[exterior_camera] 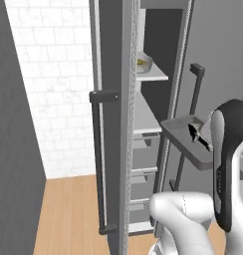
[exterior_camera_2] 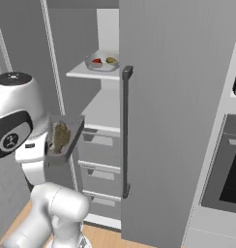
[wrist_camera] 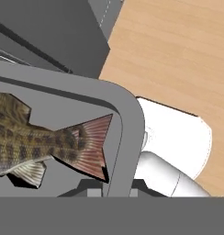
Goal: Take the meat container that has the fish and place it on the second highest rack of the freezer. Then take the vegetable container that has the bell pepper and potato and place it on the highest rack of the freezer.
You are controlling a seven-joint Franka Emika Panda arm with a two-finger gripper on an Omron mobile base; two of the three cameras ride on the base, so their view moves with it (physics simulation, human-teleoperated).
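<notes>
Now our gripper (wrist_camera: 111,186), clamped on the grey tray's (exterior_camera: 185,139) rim, should carry the fish (wrist_camera: 40,142) level toward the freezer's (exterior_camera_2: 163,97) second shelf (exterior_camera_2: 106,110).

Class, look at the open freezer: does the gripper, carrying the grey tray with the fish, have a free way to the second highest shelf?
Probably yes. The freezer door stands open, the second shelf looks bare, and the grey tray hangs just outside it.

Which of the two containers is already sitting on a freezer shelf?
The vegetable container with the bell pepper and potato; the grey fish tray is outside, at the gripper.
</notes>
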